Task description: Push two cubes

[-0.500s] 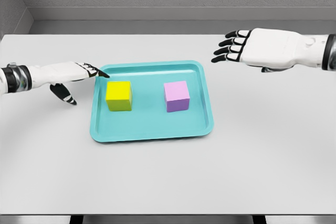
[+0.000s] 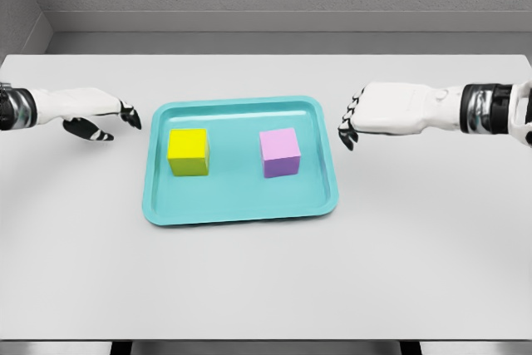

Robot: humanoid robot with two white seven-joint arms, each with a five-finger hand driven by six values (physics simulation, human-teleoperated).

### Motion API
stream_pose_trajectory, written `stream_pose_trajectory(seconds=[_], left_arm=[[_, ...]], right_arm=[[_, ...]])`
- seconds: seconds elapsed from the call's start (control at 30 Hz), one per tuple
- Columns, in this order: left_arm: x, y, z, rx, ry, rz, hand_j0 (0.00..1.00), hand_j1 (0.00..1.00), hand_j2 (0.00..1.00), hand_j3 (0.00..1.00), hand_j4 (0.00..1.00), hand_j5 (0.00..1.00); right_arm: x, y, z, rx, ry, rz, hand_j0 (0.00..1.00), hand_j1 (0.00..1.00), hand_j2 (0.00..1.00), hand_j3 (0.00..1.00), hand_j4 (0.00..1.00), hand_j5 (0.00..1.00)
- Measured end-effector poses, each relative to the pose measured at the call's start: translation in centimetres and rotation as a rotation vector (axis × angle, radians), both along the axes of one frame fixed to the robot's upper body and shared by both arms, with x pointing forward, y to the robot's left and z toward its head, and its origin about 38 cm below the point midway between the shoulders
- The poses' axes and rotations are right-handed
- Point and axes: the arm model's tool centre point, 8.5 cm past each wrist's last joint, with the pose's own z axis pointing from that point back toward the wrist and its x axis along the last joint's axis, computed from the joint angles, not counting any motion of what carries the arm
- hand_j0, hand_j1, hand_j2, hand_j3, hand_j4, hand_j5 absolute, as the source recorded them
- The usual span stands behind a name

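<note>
My left robot hand [image 2: 100, 120] and right robot hand [image 2: 366, 118] hang relaxed, holding nothing, beside the tray [image 2: 241, 205]. Pushing the yellow cube [image 2: 188, 151] or purple cube [image 2: 280, 152] off-center could twist it or shift the tray.

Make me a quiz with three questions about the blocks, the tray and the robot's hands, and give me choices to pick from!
1. Where is the yellow block?
A. on the tray's left side
B. on the bare table
C. in the robot's hand

2. How many blocks sit on the tray?
A. one
B. two
C. three

3. Is a hand touching the purple block?
A. yes, the left hand
B. yes, the right hand
C. no, neither hand

Answers:
1 A, it lies left of the purple one inside the rim.
2 B, one yellow and one purple.
3 C, the left hand and the right hand both hang outside the tray, holding nothing.
</note>
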Motion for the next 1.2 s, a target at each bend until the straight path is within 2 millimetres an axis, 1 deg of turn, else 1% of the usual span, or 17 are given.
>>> stream_pose_trajectory(seconds=[0.03, 0.17, 0.27, 0.33, 0.4, 0.5, 0.53, 0.57, 0.7, 0.8, 1.03, 1.2], left_arm=[[0.0, -0.2, 0.0, 0.002, -0.001, -0.008, 0.39, 0.39, 0.39, 0.39, 0.39, 0.39], [-0.2, -1.5, 0.0, 0.007, -0.003, -0.046, 0.39, 0.39, 0.39, 0.39, 0.39, 0.39], [-0.4, -2.8, -0.1, 0.015, -0.004, -0.090, 0.39, 0.39, 0.39, 0.39, 0.39, 0.39], [-0.5, -3.2, -0.3, 0.036, -0.009, -0.100, 0.39, 0.39, 0.39, 0.39, 0.39, 0.39], [-0.5, -3.4, -0.4, 0.051, -0.012, -0.107, 0.39, 0.39, 0.39, 0.39, 0.39, 0.39], [-0.5, -3.6, -0.6, 0.063, -0.012, -0.111, 0.39, 0.39, 0.39, 0.39, 0.39, 0.39], [-0.4, -3.6, -0.4, 0.064, -0.016, -0.115, 0.40, 0.40, 0.40, 0.40, 0.40, 0.40], [-0.2, -3.7, 0.3, 0.052, -0.025, -0.117, 0.40, 0.40, 0.40, 0.40, 0.40, 0.40], [0.0, -3.3, 1.9, 0.038, -0.047, -0.117, 0.40, 0.40, 0.40, 0.40, 0.40, 0.40], [-0.4, -3.3, 2.5, 0.041, -0.056, -0.134, 0.40, 0.40, 0.40, 0.40, 0.40, 0.40], [-1.4, -5.0, 2.8, 0.061, -0.067, -0.213, 0.40, 0.40, 0.40, 0.40, 0.40, 0.40], [-2.1, -6.0, 2.6, 0.072, -0.063, -0.256, 0.40, 0.40, 0.40, 0.40, 0.40, 0.40]], right_arm=[[0.5, 0.4, -0.1, -0.003, -0.005, -0.003, 0.17, 0.17, 0.17, 0.17, 0.17, 0.17], [1.8, 2.2, -2.0, -0.010, 0.014, -0.006, 0.17, 0.17, 0.17, 0.17, 0.17, 0.17], [2.2, 3.2, -2.9, -0.025, 0.025, 0.001, 0.18, 0.18, 0.18, 0.18, 0.18, 0.18], [2.5, 3.7, -3.5, -0.031, 0.037, 0.004, 0.18, 0.18, 0.18, 0.18, 0.18, 0.18], [3.1, 4.2, -3.6, -0.032, 0.040, -0.001, 0.18, 0.18, 0.18, 0.18, 0.18, 0.18], [3.4, 4.9, -4.4, -0.045, 0.053, 0.002, 0.18, 0.18, 0.18, 0.18, 0.18, 0.18], [3.4, 5.1, -4.7, -0.051, 0.058, 0.007, 0.18, 0.18, 0.18, 0.18, 0.18, 0.18], [3.3, 5.3, -5.0, -0.056, 0.064, 0.011, 0.18, 0.18, 0.18, 0.18, 0.18, 0.18], [3.4, 5.5, -6.0, -0.081, 0.078, 0.009, 0.18, 0.18, 0.18, 0.18, 0.18, 0.18], [3.4, 5.5, -6.7, -0.096, 0.090, 0.009, 0.18, 0.18, 0.18, 0.18, 0.18, 0.18], [3.2, 6.4, -7.2, -0.095, 0.099, 0.024, 0.18, 0.18, 0.18, 0.18, 0.18, 0.18], [3.2, 6.8, -7.3, -0.095, 0.101, 0.031, 0.18, 0.18, 0.18, 0.18, 0.18, 0.18]])
